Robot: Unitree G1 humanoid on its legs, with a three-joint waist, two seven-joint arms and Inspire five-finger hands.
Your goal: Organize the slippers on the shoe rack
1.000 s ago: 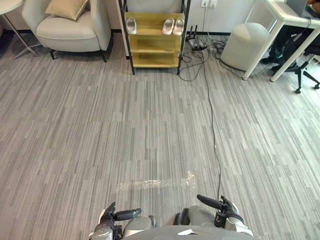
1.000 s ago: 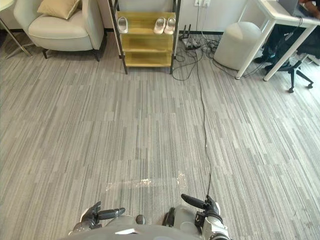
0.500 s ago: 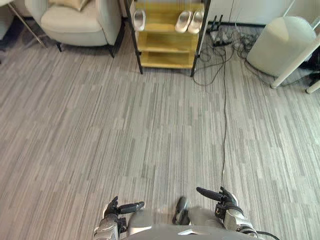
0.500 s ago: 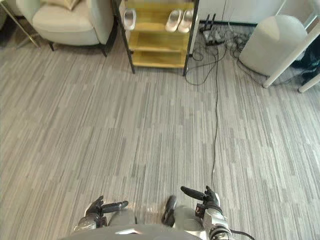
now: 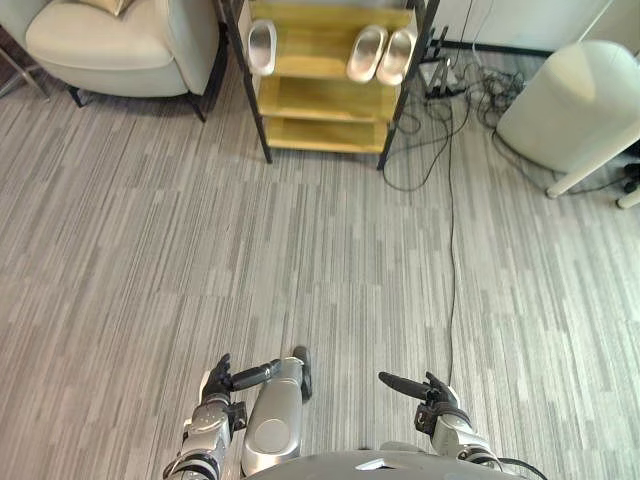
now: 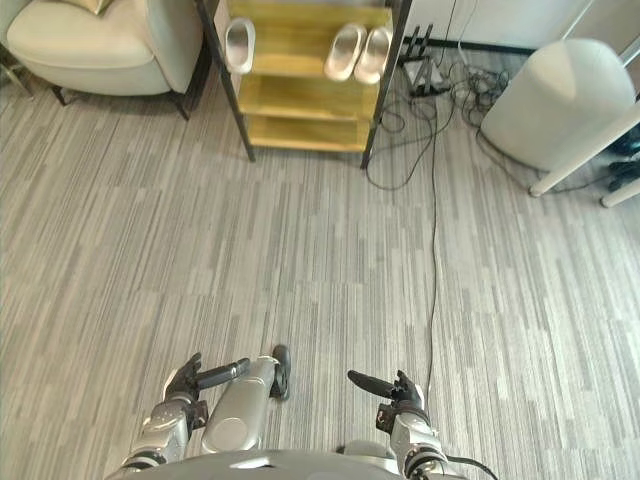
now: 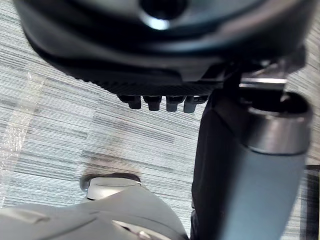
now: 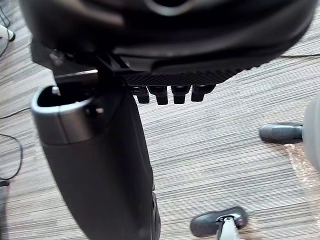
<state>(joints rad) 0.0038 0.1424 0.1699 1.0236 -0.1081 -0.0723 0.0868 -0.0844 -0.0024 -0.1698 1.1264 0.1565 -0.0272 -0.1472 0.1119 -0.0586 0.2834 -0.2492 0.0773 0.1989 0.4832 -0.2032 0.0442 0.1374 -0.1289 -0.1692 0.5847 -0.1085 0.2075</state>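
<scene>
Approach phase. The yellow wooden shoe rack with black metal frame (image 5: 320, 98) sits lower and larger than a second ago (the camera advanced). One pale slipper (image 5: 261, 47) and a matching pair (image 5: 370, 52) rest on its upper shelf. The left hand (image 5: 218, 385) and right hand (image 5: 432, 392) hang relaxed and empty, well apart from it.

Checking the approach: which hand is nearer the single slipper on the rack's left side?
Left. Both are far back from the shoe rack; the left hand sits nearly in line with the single slipper, the right hand off to its right.
</scene>
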